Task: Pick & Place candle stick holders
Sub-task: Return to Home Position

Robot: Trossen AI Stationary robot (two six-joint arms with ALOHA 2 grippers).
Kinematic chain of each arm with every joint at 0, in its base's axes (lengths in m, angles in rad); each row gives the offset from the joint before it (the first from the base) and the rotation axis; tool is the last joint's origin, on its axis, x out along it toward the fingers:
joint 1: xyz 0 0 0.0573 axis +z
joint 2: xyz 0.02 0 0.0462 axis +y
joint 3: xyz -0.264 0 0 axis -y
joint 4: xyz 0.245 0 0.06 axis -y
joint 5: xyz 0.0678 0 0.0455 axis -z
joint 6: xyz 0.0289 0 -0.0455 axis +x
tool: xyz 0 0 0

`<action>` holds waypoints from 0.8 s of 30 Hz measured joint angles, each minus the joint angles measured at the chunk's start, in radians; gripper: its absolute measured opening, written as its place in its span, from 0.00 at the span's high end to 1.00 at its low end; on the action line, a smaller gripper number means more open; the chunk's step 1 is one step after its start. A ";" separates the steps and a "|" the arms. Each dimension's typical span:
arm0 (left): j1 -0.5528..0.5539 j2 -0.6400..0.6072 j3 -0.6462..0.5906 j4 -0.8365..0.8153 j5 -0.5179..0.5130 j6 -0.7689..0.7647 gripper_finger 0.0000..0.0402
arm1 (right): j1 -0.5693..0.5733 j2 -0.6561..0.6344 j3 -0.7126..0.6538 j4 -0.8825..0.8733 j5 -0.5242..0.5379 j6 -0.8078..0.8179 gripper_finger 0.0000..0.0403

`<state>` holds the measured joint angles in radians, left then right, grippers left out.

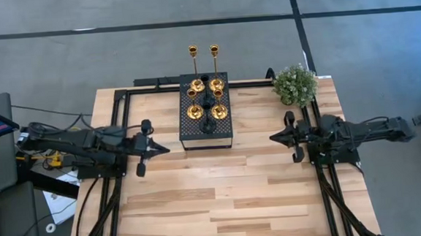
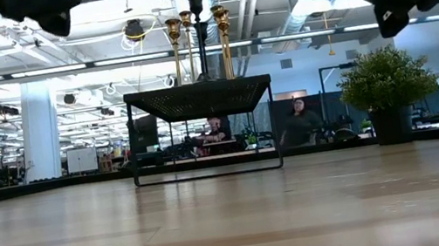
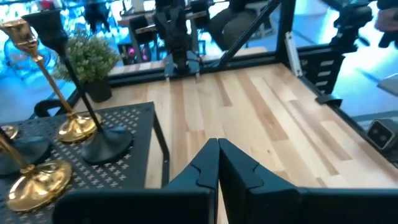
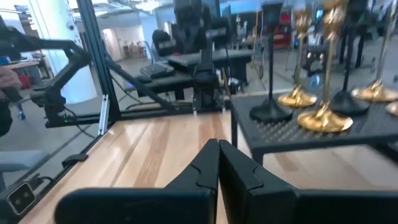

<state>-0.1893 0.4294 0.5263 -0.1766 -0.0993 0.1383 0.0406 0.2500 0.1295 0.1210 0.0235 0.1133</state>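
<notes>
Both arms were matte black. Left arm (image 1: 87, 144) carried black cables (image 1: 43, 130) and a yellow fitting (image 1: 54, 158) behind the left gripper (image 1: 165, 148); right gripper (image 1: 273, 137) had angular, wedge-tapered fingers (image 4: 242, 174).

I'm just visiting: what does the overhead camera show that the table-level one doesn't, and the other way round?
Only the high view shows the whole table, the round bases of the candle stick holders, and the left gripper and right gripper, both shut, one on each side of the black platform. Only the low view shows the open gap under the platform and the room behind, with people in it. Both show the platform, the holders' stems standing on it, and the green plant.
</notes>
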 joint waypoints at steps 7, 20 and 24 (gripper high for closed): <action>-0.038 -0.126 -0.110 0.079 0.000 0.000 0.99 | -0.003 -0.174 0.000 -0.155 0.002 -0.037 1.00; -0.095 -0.185 -0.149 0.110 0.000 -0.007 0.99 | -0.003 -0.247 0.050 -0.342 0.071 -0.043 1.00; -0.108 -0.184 -0.149 0.110 0.000 -0.006 0.99 | -0.001 -0.247 0.027 -0.332 0.079 -0.041 1.00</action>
<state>-0.2978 0.2451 0.3775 -0.0662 -0.0995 0.1320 0.0391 0.0029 0.1565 -0.2110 0.1029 0.0719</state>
